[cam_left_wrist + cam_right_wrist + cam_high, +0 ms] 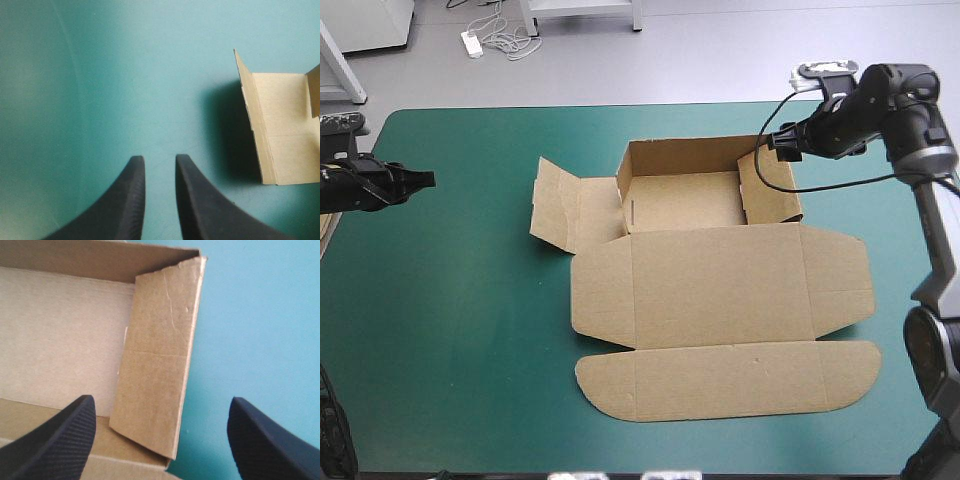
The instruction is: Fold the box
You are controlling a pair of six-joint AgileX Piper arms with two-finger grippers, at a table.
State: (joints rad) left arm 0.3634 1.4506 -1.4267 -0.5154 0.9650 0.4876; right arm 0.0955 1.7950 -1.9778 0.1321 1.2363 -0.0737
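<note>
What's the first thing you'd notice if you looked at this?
The big brown box in the middle of the teal-green table: half built, walls up at the far end, lid lying flat toward the near edge. The right gripper hangs open over its right wall, while the left gripper sits near the table's left edge, away from the box.

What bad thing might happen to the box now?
The right gripper is open over the box's raised right wall; pressing down might crush it. The left flap sticks out untucked, so that side may flop. The left gripper is off to the side, so the box might slide.
</note>
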